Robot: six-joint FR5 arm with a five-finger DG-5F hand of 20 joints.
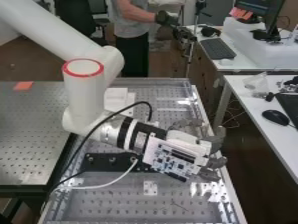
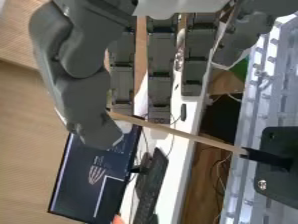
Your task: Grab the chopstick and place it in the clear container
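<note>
Between the thumb and the straight fingers of the robot hand (image 2: 83, 95), the free end of the pale chopstick (image 2: 199, 138) lay close by, while its dark end sat in a black holder (image 2: 263, 157) away from the fingertips. The hand was open, with nothing clenched; whether the thumb already touched the stick could not be told.

The chopstick looked to be wood: light, stiff along its length, and dry enough not to be very slippery, though so thin that it could roll or pivot under an uneven pinch. Bending it sideways against the holder might snap it or wrench it askew. The best place to take hold seemed to be the bare shaft just in from the free end, with the thumb pressing squarely opposite the fingers, followed by a pull along the stick's own line.

As for numbers, there was one chopstick, one black holder beyond the fingertips, and one hand on one white arm (image 1: 86, 90). A single circuit board (image 1: 176, 159) sat against the hand's back. Below the hand lay one perforated bench (image 1: 120, 202), and off to its side, well apart on a desk, one black mouse (image 1: 275, 117).
</note>
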